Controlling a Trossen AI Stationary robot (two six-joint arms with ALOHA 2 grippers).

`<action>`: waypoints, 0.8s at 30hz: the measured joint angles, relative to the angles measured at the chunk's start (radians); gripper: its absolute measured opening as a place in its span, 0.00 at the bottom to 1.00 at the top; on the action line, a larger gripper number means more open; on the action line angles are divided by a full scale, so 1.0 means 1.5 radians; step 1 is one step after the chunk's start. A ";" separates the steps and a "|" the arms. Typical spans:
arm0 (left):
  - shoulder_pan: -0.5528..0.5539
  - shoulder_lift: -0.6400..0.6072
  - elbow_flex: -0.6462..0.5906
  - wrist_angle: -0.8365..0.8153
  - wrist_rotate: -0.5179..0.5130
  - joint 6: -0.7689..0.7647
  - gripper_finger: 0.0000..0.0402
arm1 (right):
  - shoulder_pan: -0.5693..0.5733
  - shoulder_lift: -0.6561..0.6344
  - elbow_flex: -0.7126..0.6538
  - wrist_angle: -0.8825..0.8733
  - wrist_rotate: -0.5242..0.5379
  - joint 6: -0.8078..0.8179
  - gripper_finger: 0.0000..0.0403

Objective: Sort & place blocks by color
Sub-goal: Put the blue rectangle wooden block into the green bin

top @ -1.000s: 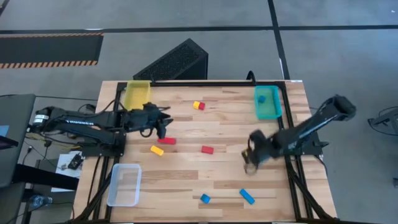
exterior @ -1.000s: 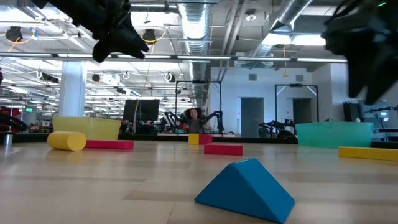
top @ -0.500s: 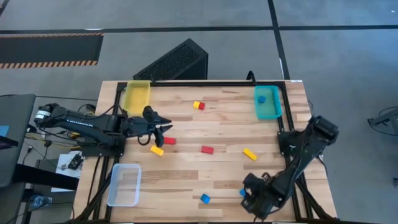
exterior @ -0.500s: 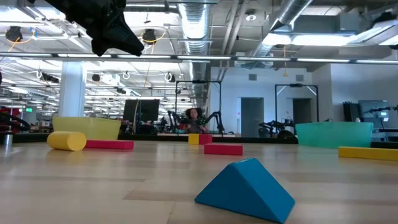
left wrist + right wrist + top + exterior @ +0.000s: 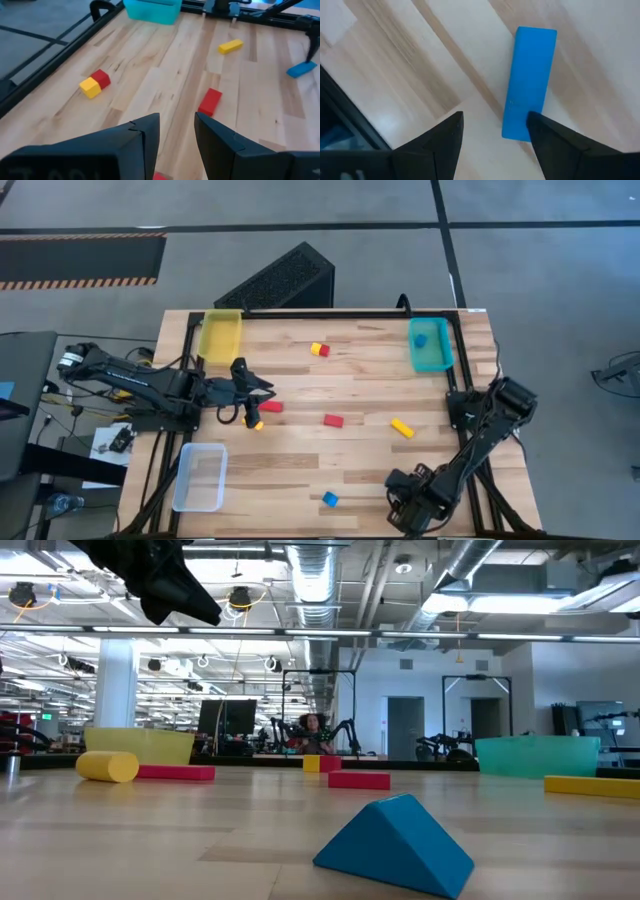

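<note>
Overhead, the wooden table [image 5: 330, 455] carries three trays at its edges and blocks scattered between them.

Left arm reaches in from the left side; left gripper [image 5: 243, 395] hangs over a red block [image 5: 271, 407] and a yellow block [image 5: 254, 423], fingers spread a little with nothing between them (left wrist view). Right arm folds down to the near right corner; right gripper [image 5: 492, 135] sits just above an oblong blue block [image 5: 530, 82], fingers parted with one end of the block between the tips, not yet pinched.

Risks, as judged:
- Blue block lies skewed between the right fingers; closing on one end could spin it or squeeze it out.
- Left gripper has red and yellow close together below; a descent off-centre could catch the wrong colour or nudge both.
- Red-and-yellow pair [image 5: 319, 349] touches; lifting one may drag the other.

Containers:
- Teal tray [image 5: 431, 358], far right: one blue block inside [image 5: 421, 338].
- Yellow tray [image 5: 220, 335], far left: contents cannot be told, nothing distinct shows.
- Clear tray [image 5: 199, 476], near left: appears to hold nothing.

Loose on the table: a red block [image 5: 333, 420] mid-table, an oblong yellow block [image 5: 401, 428] to its right, and a small blue block [image 5: 329, 499] near the front edge.
</note>
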 joint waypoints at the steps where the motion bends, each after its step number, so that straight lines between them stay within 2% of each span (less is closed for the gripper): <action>1: -0.002 0.000 0.000 0.000 0.001 -0.001 0.28 | -0.003 -0.001 -0.005 0.002 -0.004 -0.010 0.62; 8: -0.026 0.000 0.000 -0.003 -0.001 -0.019 0.28 | -0.017 -0.015 -0.009 -0.014 -0.029 -0.027 0.62; 13: -0.033 0.000 0.000 -0.002 -0.037 -0.005 0.28 | -0.007 -0.022 -0.010 -0.061 -0.032 -0.041 0.62; 19: -0.028 0.001 0.000 0.006 -0.040 -0.001 0.28 | -0.006 -0.028 -0.009 -0.073 -0.035 -0.142 0.62; 24: -0.006 0.038 -0.001 0.081 -0.035 0.073 0.28 | -0.020 -0.028 -0.028 -0.074 0.003 -0.156 0.62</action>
